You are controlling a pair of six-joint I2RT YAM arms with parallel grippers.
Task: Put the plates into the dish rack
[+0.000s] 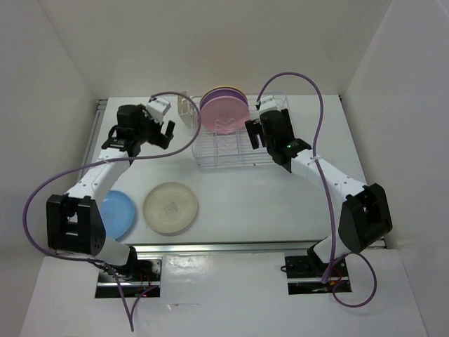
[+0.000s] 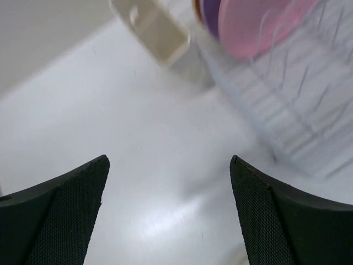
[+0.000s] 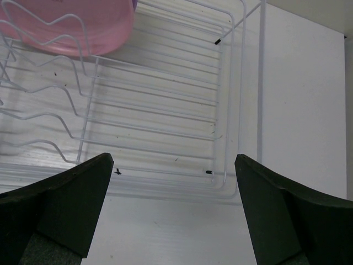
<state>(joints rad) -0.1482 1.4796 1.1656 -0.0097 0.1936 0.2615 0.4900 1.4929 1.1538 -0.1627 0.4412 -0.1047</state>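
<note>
The dish rack [image 1: 228, 147] stands at the back middle of the table. A pink plate [image 1: 224, 114] stands upright in it, with a lavender plate [image 1: 228, 90] and an orange rim close behind it. The cream plate [image 1: 170, 207] lies flat on the table in front. The sky blue plate [image 1: 118, 214] lies to its left, partly under my left arm. My left gripper [image 1: 160, 137] is open and empty, left of the rack. My right gripper [image 1: 252, 135] is open and empty over the rack's right part. The pink plate also shows in the left wrist view [image 2: 259, 25] and the right wrist view [image 3: 71, 25].
A small white cutlery cup [image 1: 186, 105] sits at the rack's left end and shows in the left wrist view [image 2: 154, 27]. White walls enclose the table on three sides. Purple cables loop over both arms. Rack wires [image 3: 165, 110] lie under my right gripper.
</note>
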